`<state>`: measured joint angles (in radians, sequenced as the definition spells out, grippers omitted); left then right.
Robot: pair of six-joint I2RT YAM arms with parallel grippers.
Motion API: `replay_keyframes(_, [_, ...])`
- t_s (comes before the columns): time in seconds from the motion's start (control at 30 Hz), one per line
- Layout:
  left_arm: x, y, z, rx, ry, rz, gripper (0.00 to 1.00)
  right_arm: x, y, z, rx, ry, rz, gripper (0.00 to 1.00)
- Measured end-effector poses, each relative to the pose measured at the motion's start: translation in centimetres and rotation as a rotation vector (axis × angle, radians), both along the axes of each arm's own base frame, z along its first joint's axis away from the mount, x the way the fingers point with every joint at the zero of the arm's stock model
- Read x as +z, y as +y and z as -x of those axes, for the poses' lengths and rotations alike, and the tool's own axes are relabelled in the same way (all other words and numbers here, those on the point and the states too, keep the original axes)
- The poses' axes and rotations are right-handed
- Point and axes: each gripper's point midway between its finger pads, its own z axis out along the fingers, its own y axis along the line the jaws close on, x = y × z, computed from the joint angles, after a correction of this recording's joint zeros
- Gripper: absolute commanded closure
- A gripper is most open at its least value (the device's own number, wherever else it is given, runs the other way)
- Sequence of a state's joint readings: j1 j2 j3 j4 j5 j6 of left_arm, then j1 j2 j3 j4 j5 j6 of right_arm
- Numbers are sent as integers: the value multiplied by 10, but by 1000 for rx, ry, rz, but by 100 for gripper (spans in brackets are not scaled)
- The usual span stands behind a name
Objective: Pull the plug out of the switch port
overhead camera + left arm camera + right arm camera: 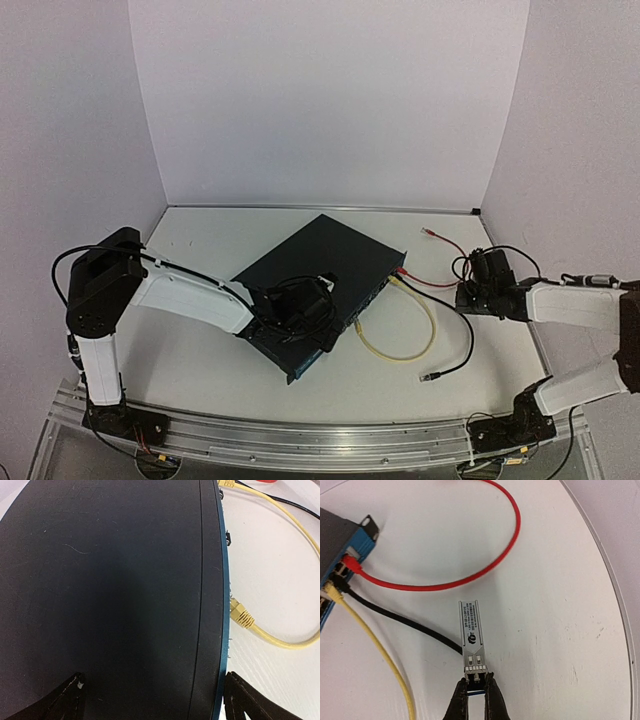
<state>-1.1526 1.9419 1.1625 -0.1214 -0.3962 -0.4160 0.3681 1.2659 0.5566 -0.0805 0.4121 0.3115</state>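
- Right gripper point(477, 697): clamped on the tail of the plug point(471, 635), a silver module whose long axis runs straight ahead of the fingers.
- Switch point(335, 535): ahead-left of that gripper, well apart from the plug; we judge it already out.
- Ports: red cable point(510, 545), black cable point(395, 617) and yellow cable point(375, 640) seated.
- Left gripper point(155, 695): spread wide over the switch top.
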Motion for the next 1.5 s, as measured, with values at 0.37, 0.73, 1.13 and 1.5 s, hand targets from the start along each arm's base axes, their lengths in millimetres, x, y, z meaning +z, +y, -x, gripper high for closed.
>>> replay_keyframes(0.37, [0,2,0,2,-17,38,6,-36,-46,3,-268,214,-58,96])
replay_keyframes(0.73, [1,3,0,2,-28,67,6,-45,-49,20,-325,287,-70,41])
replay_keyframes(1.13, [3,4,-1,-2,-29,107,6,-14,23,-3,73,196,-184,18])
replay_keyframes(1.5, [2,15,-9,20,-34,125,6,-16,152,-6,556,173,-173,34])
